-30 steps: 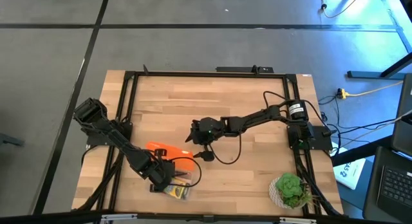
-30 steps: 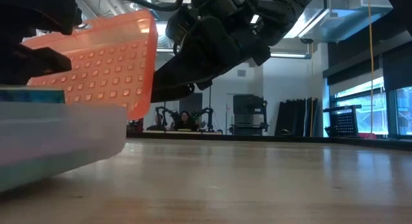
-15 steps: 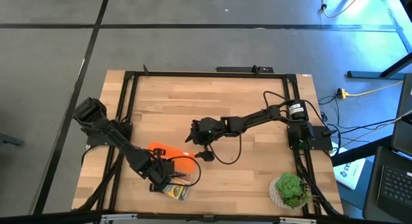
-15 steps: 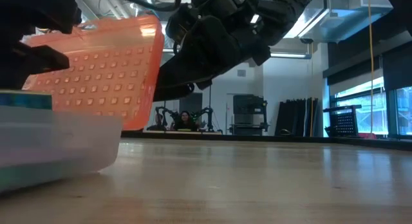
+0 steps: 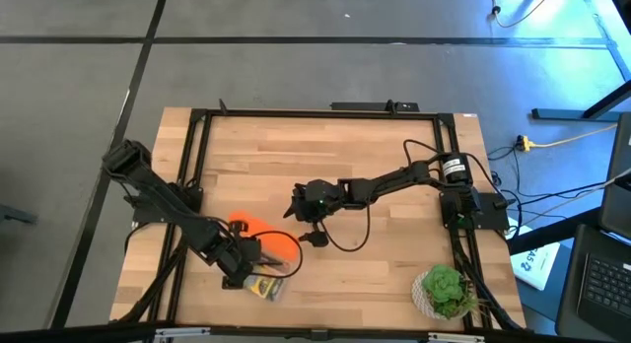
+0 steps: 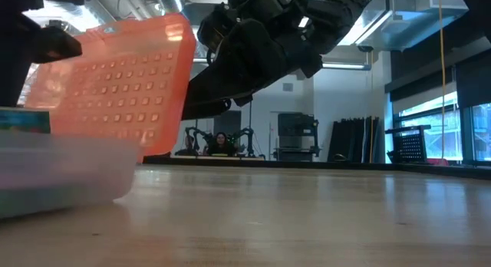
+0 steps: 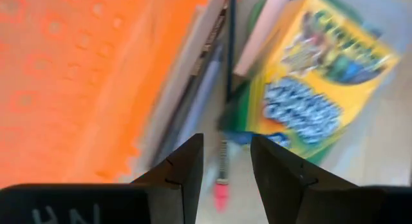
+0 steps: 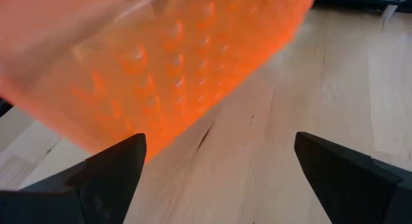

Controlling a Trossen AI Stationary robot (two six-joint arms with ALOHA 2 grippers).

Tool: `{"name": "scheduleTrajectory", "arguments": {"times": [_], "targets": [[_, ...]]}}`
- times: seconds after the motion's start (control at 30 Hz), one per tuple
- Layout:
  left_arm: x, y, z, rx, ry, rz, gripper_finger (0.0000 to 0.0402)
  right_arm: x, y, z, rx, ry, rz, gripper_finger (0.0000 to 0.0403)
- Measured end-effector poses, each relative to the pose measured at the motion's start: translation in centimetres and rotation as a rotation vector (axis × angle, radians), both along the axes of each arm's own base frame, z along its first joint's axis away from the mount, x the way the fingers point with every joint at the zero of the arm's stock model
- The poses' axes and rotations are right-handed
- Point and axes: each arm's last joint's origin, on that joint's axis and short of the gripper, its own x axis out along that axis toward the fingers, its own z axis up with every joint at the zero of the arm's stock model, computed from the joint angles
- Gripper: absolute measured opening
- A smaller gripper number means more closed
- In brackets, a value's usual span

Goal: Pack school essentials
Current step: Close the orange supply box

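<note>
The orange lid [image 5: 273, 244] has tipped up slightly with the left gripper [image 5: 244, 264]. Its narrowly parted fingers [image 7: 183, 172] hover over the crayon box [image 7: 322, 76]. The right gripper [image 5: 299, 210] waits, fingers [image 8: 112, 169] spread.

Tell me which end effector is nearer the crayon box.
Left. The left end effector hovers right at the crayon box; the right end effector hangs apart, over the table's middle.

no legible text, crayon box [image 7: 325, 89] print blurred
</note>
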Motion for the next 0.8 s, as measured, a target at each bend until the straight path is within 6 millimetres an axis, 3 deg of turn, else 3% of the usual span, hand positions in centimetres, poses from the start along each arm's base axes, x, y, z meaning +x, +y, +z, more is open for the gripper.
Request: {"name": "scheduleTrajectory", "arguments": {"times": [0.37,0.63,0.8], "targets": [[-1.1,0.8,2.5,-0.049,-0.072,-0.006,0.0124,0.0,0.0,0.0,0.001,0.002,-0.001,0.0399],[-1.2,0.8,2.7,-0.054,-0.075,-0.007,0.0124,0.0,0.0,0.0,0.002,0.002,-0.001,0.0399],[-1.4,0.8,2.9,-0.09,-0.064,-0.004,0.0124,0.7,0.1,1.2,0.003,-0.041,0.0,0.0399]]}}
